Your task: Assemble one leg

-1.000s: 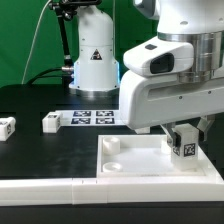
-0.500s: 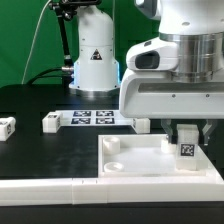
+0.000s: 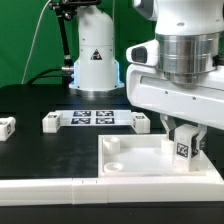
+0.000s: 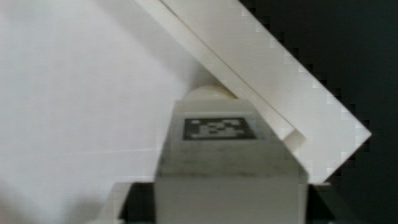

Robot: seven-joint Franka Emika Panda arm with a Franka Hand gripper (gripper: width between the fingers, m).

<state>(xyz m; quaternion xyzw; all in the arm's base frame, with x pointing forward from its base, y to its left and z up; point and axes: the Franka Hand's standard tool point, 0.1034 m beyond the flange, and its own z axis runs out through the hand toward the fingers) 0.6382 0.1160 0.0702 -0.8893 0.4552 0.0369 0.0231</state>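
My gripper (image 3: 183, 137) is shut on a leg (image 3: 182, 151), a small white block with a black-and-white tag facing the camera. It holds the leg upright over the near right corner of the large flat white panel (image 3: 140, 160). In the wrist view the leg (image 4: 224, 140) sits between the dark fingers, its far end at a round socket (image 4: 214, 90) in the panel's corner. Whether the leg's lower end touches the socket I cannot tell. Two more legs lie on the black table: one at the exterior view's far left (image 3: 6, 126) and one left of the marker board (image 3: 50, 121).
The marker board (image 3: 95, 118) lies flat behind the panel. A long white bar (image 3: 45, 187) runs along the table's front edge. A white robot base (image 3: 95, 55) stands at the back. Another small white part (image 3: 142, 122) lies by the marker board's right end.
The wrist has turned with the leg in its grip: the tag face has swung. The other parts have not moved.
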